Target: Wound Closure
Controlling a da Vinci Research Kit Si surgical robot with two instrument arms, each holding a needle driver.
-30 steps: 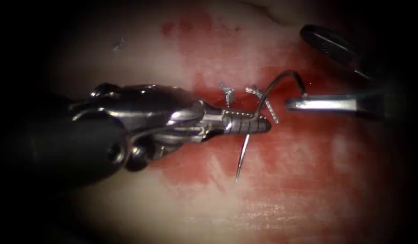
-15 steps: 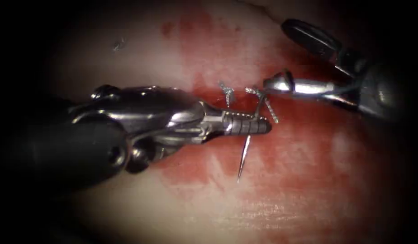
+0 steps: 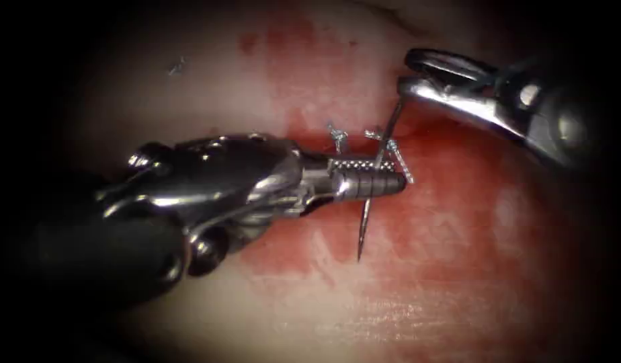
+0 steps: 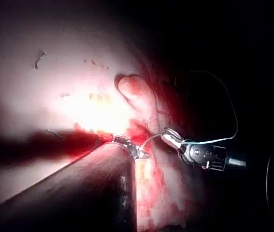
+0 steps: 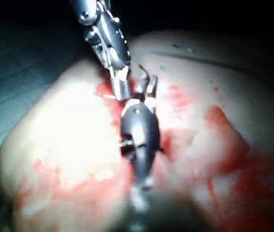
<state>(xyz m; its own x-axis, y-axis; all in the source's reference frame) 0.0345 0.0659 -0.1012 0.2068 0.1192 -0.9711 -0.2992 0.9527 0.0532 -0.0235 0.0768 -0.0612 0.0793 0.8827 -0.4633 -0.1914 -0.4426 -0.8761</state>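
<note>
- Red fluid (image 3: pixel 458 222) stains the pale tissue (image 3: pixel 210 81) around the cut (image 3: pixel 310 142).
- Left claw (image 3: pixel 384 183) — clenched on the needle (image 3: pixel 361 235) at mid-curve, point hanging free.
- Right claw (image 3: pixel 412 75) — parted around the needle's rear end.

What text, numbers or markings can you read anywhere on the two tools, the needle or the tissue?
None can be read. The left arm's ribbed steel needle driver, shut on the curved steel needle near mid-curve, bears no lettering; nor does the right arm's polished steel tool, its jaws at the needle's tail end, nor the red-stained pale tissue.
</note>
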